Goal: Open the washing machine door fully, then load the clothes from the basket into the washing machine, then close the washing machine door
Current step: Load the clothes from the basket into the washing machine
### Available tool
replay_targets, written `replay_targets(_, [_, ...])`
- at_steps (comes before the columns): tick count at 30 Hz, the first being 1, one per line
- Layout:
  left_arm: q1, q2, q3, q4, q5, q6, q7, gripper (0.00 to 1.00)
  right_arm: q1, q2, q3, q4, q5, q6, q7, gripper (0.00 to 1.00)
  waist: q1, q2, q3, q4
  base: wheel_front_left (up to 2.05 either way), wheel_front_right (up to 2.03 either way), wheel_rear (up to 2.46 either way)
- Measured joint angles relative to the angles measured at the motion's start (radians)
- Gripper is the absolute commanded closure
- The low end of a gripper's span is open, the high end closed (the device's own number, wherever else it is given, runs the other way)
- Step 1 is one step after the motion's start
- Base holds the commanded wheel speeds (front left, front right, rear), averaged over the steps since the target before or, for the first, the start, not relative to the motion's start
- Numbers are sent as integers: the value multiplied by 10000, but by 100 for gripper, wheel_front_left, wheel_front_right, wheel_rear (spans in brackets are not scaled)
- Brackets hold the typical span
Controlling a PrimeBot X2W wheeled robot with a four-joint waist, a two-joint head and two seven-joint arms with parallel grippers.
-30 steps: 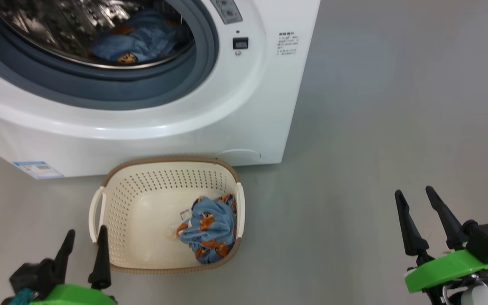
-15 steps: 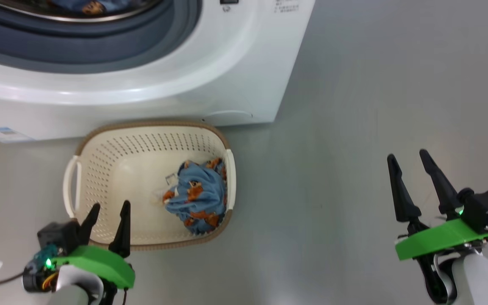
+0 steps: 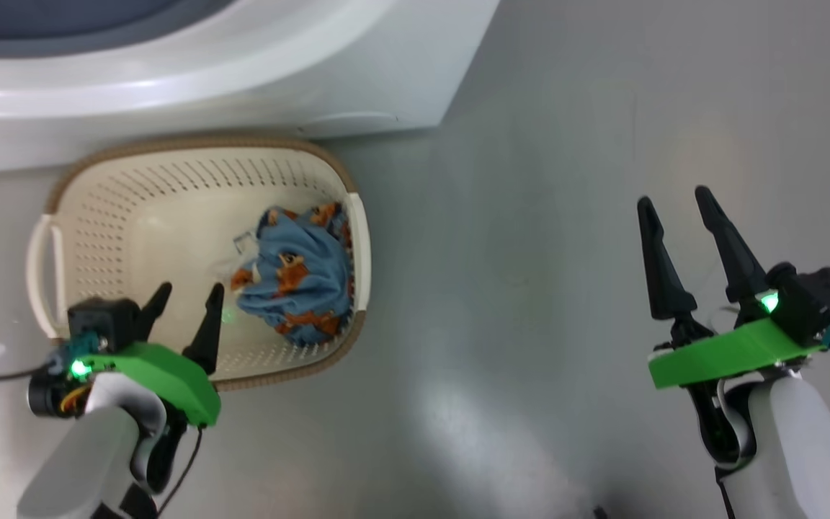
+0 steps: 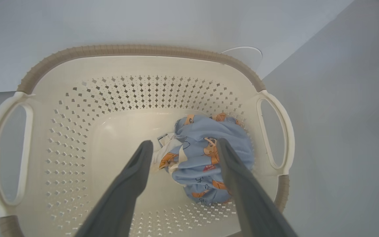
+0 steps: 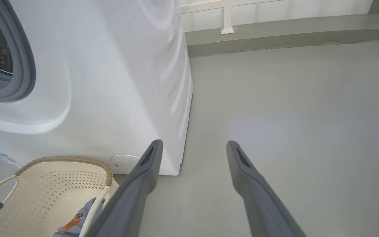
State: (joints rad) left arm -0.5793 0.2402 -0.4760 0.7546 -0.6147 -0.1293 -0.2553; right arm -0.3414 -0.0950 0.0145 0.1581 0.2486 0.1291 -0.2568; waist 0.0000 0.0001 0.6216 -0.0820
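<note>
left gripper [image 3: 192, 287] released, fingers apart, nothing between them. head view: lower left of frame, tips over the near inner wall of the basket [image 3: 134, 216], just left of the clothes [image 3: 292, 285]. left wrist view: the bundle shows between and behind the two fingers, mid frame; can't tell if there's contact.

clothes: one bundle of light blue fabric with orange-brown figures and a bit of cream lining. it lies on the basket bottom against the right-hand wall, centre-left of the head frame.

basket stands on the floor [image 3: 530, 216], far rim just beside the washing machine [image 3: 242, 79] front, upper left of frame. strip of grey-blue gasket [image 3: 62, 21] at the top left edge. round cover [image 3: 357, 119] sits low on the machine front, just past the basket's far right corner.

right gripper [image 3: 674, 195] also released, fingers apart and empty. right side of the head frame, over bare floor, well apart from the basket.

right wrist view: machine front and side fill the upper left. basket at lower left with a scrap of blue fabric in it. blue label [image 5: 5, 158] low on the machine near the left edge.
</note>
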Motion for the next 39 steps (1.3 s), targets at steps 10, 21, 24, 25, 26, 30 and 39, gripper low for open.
replay_targets(10, [-1328,476,-1764,828,-1250,0,-2,0,-632,148,56,-176,-4,0,-2,0,0,0,1117,-406,0,0,0])
replay_targets(21, [-2385,874,-3731,1170,-2736,0,-2,0,-1011,290,299,-280,-27,0,-2,0,0,0,2019,-897,0,0,0])
replay_targets(24, [-2533,1007,-4257,1112,-3149,0,-2,0,-1091,316,378,-284,-27,0,-2,0,1,0,2161,-1019,0,0,0])
replay_targets(25, [-2593,1055,-4452,1080,-3329,0,-2,0,-1105,318,393,-286,-27,0,-2,0,0,0,2209,-1054,0,0,0])
replay_targets(26, [-2650,1106,-4637,1045,-3499,0,-2,0,-1107,320,412,-288,-27,0,-2,0,0,0,2254,-1090,0,0,0])
replay_targets(30, [-2869,1352,-5271,999,-4084,0,-2,0,-1110,334,520,-299,-27,0,-2,0,0,0,2383,-1257,0,0,0])
replay_targets(39, [-3500,1641,-6566,1172,-5264,0,-2,0,-1115,378,731,-416,-27,0,-2,0,0,0,2618,-1567,0,0,0])
